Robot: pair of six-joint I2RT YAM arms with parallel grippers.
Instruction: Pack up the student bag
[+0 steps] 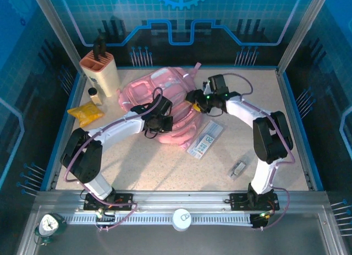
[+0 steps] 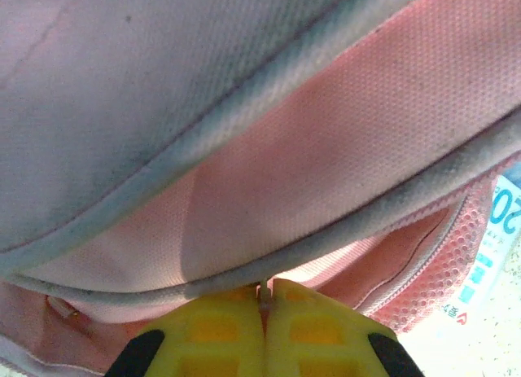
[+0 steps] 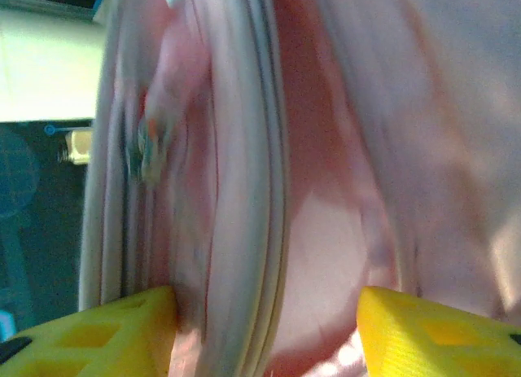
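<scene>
Bag [image 1: 144, 90] on table [image 1: 165, 167], left hand [image 2: 266, 289] pinching trim

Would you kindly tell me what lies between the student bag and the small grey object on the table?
In the top external view, a flat white-and-blue packet lies between the student bag and the small grey object, nearer the bag.

Blue digits "20" on the white flat packet [image 2: 498, 234]; rest illegible.
</scene>
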